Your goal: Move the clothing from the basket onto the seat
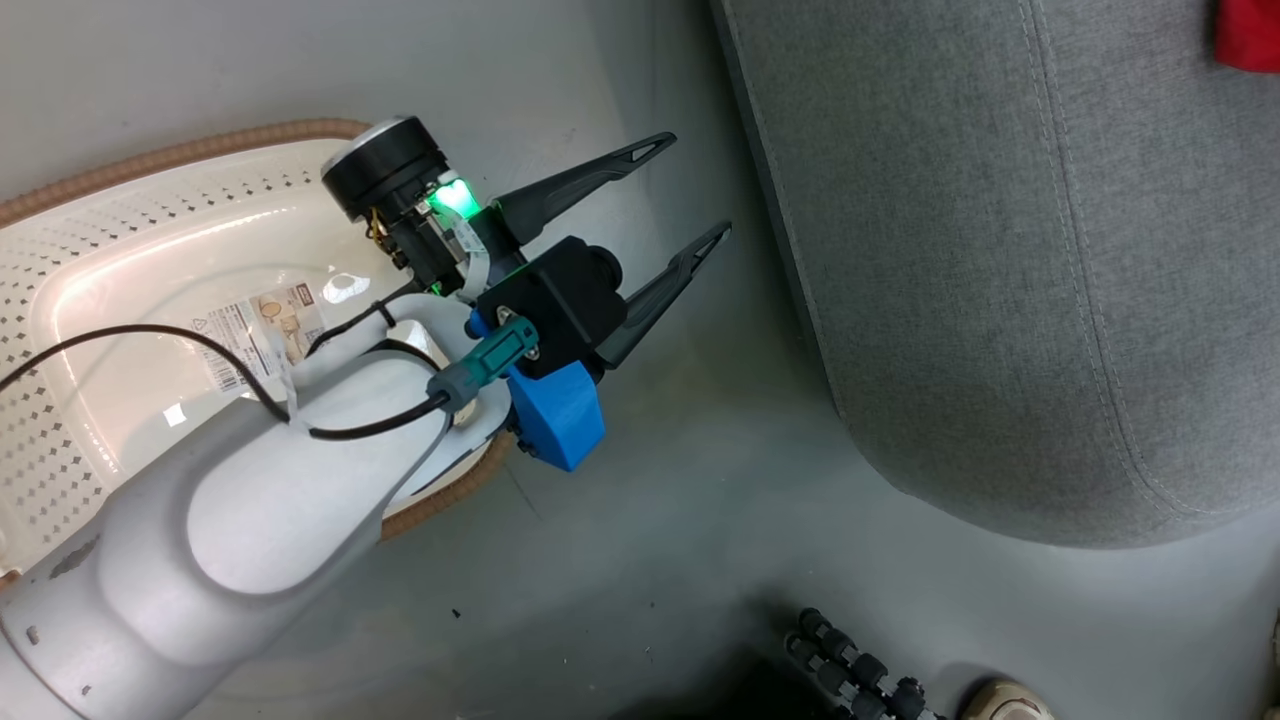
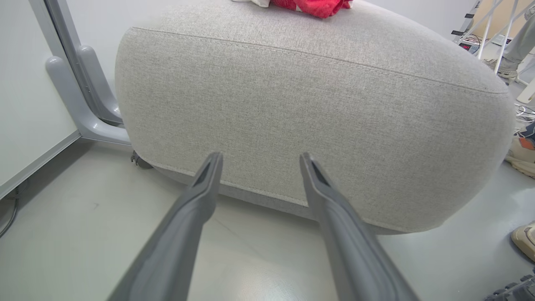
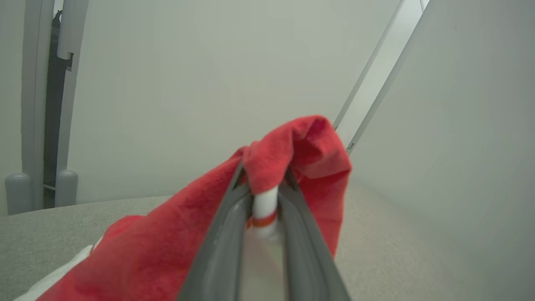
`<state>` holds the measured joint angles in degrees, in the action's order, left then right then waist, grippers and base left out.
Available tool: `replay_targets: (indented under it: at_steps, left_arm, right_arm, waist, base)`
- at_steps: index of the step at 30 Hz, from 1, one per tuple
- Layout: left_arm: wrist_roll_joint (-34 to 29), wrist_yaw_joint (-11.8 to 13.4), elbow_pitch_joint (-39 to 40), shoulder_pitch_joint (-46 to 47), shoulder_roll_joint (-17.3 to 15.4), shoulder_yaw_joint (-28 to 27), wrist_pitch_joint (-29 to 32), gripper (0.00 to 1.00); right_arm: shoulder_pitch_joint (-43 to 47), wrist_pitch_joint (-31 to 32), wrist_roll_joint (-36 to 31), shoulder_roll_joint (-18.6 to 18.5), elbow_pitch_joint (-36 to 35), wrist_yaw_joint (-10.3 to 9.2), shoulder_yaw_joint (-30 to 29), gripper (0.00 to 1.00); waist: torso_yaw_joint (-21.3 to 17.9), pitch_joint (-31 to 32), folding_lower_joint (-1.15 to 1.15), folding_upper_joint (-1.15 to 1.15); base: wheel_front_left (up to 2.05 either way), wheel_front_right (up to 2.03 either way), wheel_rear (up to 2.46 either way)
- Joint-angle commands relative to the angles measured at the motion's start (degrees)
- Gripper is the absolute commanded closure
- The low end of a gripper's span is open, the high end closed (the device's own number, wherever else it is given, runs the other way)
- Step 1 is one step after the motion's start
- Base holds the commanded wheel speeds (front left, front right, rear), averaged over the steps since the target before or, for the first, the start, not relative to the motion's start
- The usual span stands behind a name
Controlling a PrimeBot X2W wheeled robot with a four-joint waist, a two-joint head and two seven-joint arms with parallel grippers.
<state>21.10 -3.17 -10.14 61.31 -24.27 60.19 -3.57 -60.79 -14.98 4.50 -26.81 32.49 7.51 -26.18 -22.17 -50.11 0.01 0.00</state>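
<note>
Nearest you, your left gripper [image 1: 695, 185] stood with its jaws wide and nothing between them. It hung over the floor just past the rim of the basket [image 1: 60, 420], with its fingers aimed at 2 o'clock toward the seat [image 1: 1000, 250]. The part of the basket in view held a paper label [image 1: 255, 335] and no red cloth. Your right gripper [image 3: 265, 171] had its jaws narrow, pinched on a fold of the clothing [image 3: 167, 242]: red fabric bunched over the fingertips, white trim with a red stripe squeezed between them. The rest drooped toward 7 o'clock in the right wrist view, above the grey cushion; contact was not clear. Farther off, at 1 o'clock in the head view, a scrap of red showed on the seat's top. I could not tell whether that was the held piece or a second one. Judgement: the cloth was light, limp and towel-like, so it would drape and trail rather than keep a shape. It was not fragile, and a bunched pinch was unlikely to slip. The best hold was a thick gather or the trimmed hem, not a single layer. Once released it looked likely to slump where it dropped, so a spot well in from the rounded edge suited it.
</note>
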Motion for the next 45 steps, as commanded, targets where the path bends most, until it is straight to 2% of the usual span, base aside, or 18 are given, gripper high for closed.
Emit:
replay_targets:
  at_steps: [1,11,17,18,19,20,28,37,45]
  left_arm:
    - [-0.30,0.23,0.52,0.84,-0.36,-0.04,0.22,0.00]
    - [0.12,1.04,2.10,0.75,-1.69,-0.06,0.87,0.00]
    - [0.17,1.26,2.28,0.95,-1.87,0.11,0.64,0.00]
    - [0.17,1.26,2.18,0.90,-1.78,0.18,0.52,0.00]
    - [0.24,1.32,2.06,0.80,-1.63,0.22,0.39,0.00]
    - [0.33,1.41,1.91,0.67,-1.46,0.28,0.25,0.00]
    - [1.30,1.89,-0.36,-1.06,0.79,0.57,-2.83,0.00]
    - [3.72,3.42,-4.87,-4.23,3.53,-0.33,-7.82,0.00]
    - [6.57,5.51,-8.17,-8.25,5.14,-3.50,-10.91,0.00]
  right_arm:
    - [0.98,-0.21,-0.66,0.98,-0.26,-0.04,-0.12,1.00]
    - [6.40,-0.15,-3.47,8.90,-0.43,-0.04,-3.58,1.00]
    - [8.02,-0.15,-4.01,10.83,-0.02,-0.04,-4.32,1.00]
    - [8.15,-0.16,-3.78,10.73,-0.11,-0.04,-4.52,0.96]
    - [8.29,-0.16,-3.57,10.44,-0.11,-0.04,-4.55,0.53]
    - [8.43,-0.16,-3.33,10.21,-0.07,-0.04,-4.62,0.00]
    - [13.65,-0.16,-1.86,9.15,-2.26,-0.04,-3.62,0.00]
    - [22.66,-0.17,-1.08,8.65,-8.41,-0.04,-2.38,0.00]
    - [27.47,-0.17,-1.39,9.35,-13.80,-0.04,2.72,0.00]
  waist:
    - [-0.08,-0.21,-0.01,0.00]
    - [-0.21,-1.09,-0.01,0.00]
    - [-0.12,-0.64,-0.01,0.00]
    - [-0.10,-0.42,-0.01,0.00]
    - [-0.05,-0.14,-0.01,0.00]
    - [0.00,0.21,-0.01,0.00]
    - [0.81,5.35,-0.01,0.00]
    - [3.35,14.05,-0.01,0.00]
    - [6.63,22.01,-0.01,0.00]
  base:
    - [0.00,0.00,0.00]
    - [0.00,0.00,0.00]
    - [0.00,0.00,0.00]
    - [0.00,0.00,0.00]
    - [0.00,0.00,0.00]
    - [0.00,0.00,0.00]
    - [0.00,0.00,0.00]
    - [0.00,0.00,0.00]
    - [0.00,0.00,0.00]
